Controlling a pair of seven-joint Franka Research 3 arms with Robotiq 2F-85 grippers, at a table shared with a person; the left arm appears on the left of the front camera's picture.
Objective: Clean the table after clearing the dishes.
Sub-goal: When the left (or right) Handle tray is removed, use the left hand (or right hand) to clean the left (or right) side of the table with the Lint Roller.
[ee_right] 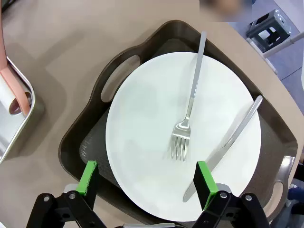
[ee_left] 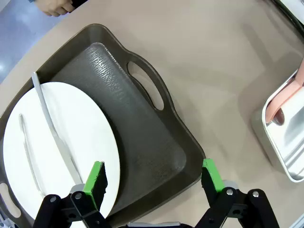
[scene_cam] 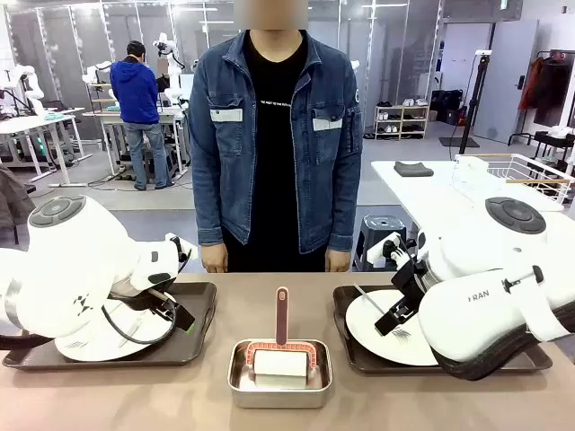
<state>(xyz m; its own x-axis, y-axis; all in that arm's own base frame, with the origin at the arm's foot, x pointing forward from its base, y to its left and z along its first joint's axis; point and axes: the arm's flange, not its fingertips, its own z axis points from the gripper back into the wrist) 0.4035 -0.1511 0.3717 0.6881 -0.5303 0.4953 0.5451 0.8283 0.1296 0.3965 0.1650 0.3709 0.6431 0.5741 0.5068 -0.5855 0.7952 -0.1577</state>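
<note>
Two sets of dishes lie on the beige table [scene_cam: 269,305]. On the left, a dark brown tray [scene_cam: 193,328] holds a white plate [ee_left: 61,142] with a knife [ee_left: 52,128] and a fork [ee_left: 28,152]. My left gripper [ee_left: 153,176] hovers open above that tray's near end, one green pad over the plate's edge. On the right, another brown tray [ee_right: 90,137] carries a white plate [ee_right: 142,128] with a fork [ee_right: 190,104] and a knife [ee_right: 228,140]. My right gripper [ee_right: 147,181] hangs open over this plate's near rim, holding nothing.
A steel pan [scene_cam: 279,377] with a pink-handled roller [scene_cam: 282,316] sits at the front middle between the trays. A person [scene_cam: 274,135] stands at the far edge, hands down by the table. A white table with a wire rack [scene_cam: 517,171] stands at the back right.
</note>
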